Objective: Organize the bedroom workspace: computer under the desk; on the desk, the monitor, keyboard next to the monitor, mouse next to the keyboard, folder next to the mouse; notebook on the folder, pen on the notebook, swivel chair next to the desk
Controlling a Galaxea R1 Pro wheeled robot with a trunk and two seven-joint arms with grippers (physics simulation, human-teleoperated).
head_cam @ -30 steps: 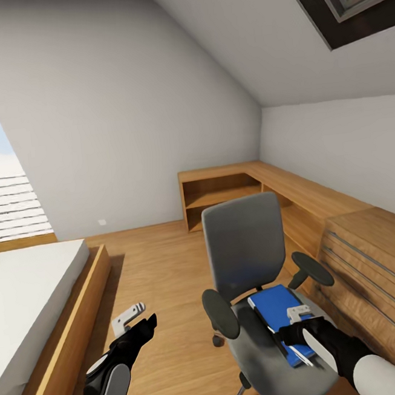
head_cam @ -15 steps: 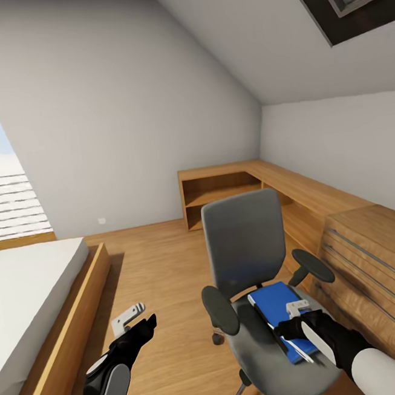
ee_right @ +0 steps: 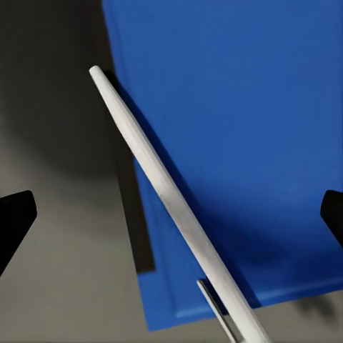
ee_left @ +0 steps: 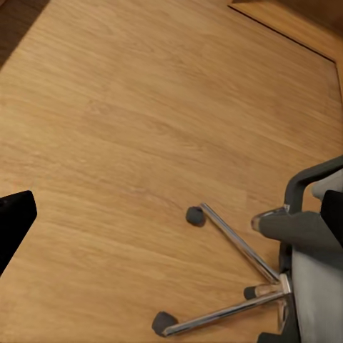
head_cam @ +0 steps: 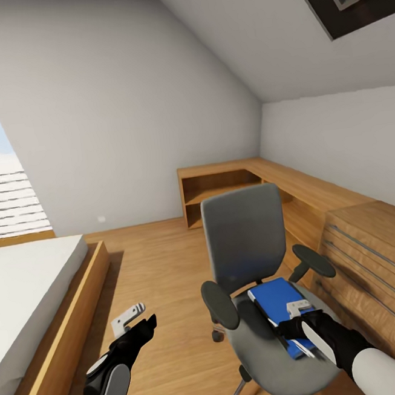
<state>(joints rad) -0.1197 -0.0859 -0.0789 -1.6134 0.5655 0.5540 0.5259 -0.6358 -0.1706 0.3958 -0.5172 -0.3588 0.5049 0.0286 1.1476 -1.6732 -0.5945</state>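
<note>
The folder (head_cam: pixel 281 310) lies on the seat of the swivel chair (head_cam: pixel 256 288), not yet lifted, with the right claw (head_cam: pixel 298 320) spread just above its near edge and the left claw (head_cam: pixel 134 322) apart, empty over the floor (head_cam: pixel 156 269).

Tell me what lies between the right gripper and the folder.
A white pen lies slanted across the folder, right under the right gripper; the right wrist view shows it between the fingertips and the blue cover.

grey swivel chair (head_cam: pixel 253 264) seat — blue folder (head_cam: pixel 278 301) flat on it
</note>
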